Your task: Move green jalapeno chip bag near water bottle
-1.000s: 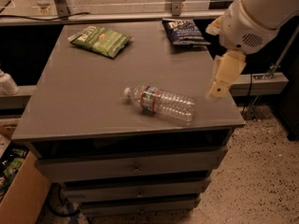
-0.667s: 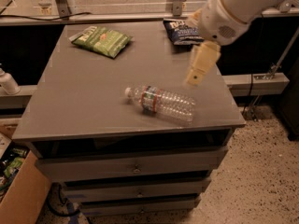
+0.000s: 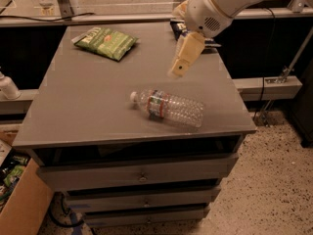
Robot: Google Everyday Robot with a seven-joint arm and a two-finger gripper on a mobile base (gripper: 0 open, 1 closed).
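Observation:
The green jalapeno chip bag (image 3: 105,41) lies flat at the far left of the grey cabinet top (image 3: 83,106). The water bottle (image 3: 168,107) lies on its side near the front middle, white cap pointing left. My gripper (image 3: 179,68) hangs above the tabletop at the middle right, pointing down and left, above and behind the bottle and well right of the green bag. It holds nothing.
A dark blue chip bag (image 3: 179,27) lies at the far right of the top, mostly hidden behind my arm. The cabinet has drawers below. A cardboard box (image 3: 19,199) stands on the floor at left. A white bottle (image 3: 7,86) stands at the left edge.
My arm and gripper have swung left across the table, from its right edge to above the middle right. The bag and bottle have not moved.

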